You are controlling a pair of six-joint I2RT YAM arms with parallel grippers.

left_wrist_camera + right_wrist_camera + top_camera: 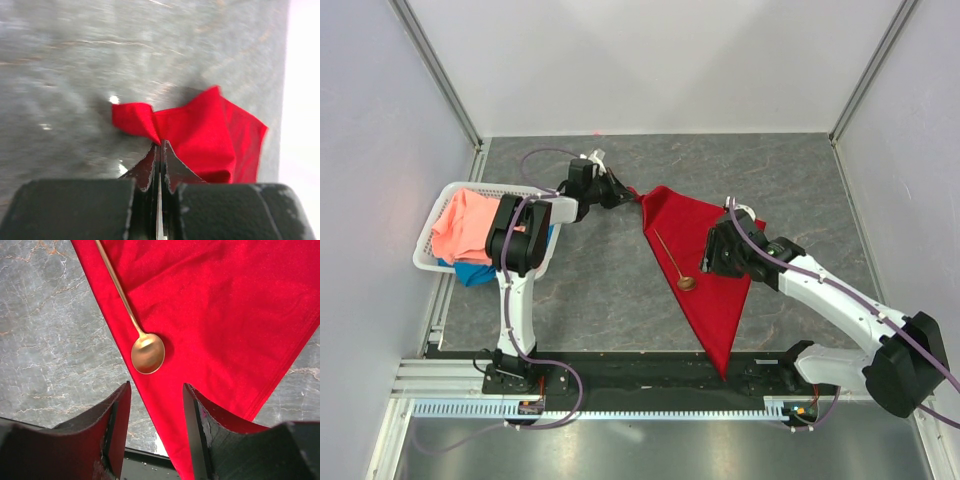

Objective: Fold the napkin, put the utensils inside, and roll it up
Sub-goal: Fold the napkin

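Centrally, napkin: we see the deep red soft cloth napkin [692,222] lying as a long triangle on the grey marbled tabletop [570,290], one point at the near edge between the arm bases, one corner toward the far left.
Napkin corner: in the left wrist view the red fabric [200,135] is bunched and lifted into a small fold at the fingertips.
Left gripper: our left gripper [628,194] has its jaws pressed together, pinching that far-left corner [160,147].
Spoon: the slim copper-brown metal spoon [672,260] rests on top of the napkin along its left edge, handle toward the pinched corner, oval bowl [148,352] nearest us, just inside the cloth's edge.
Right gripper: our right gripper [708,264] hangs over the napkin [225,315] just beside the spoon's bowl, fingers [120,420] spread apart and holding nothing.
Left side: a white plastic basket [490,187] holds a salmon-pink cloth [460,225] and a blue cloth [472,273], well apart from the napkin.
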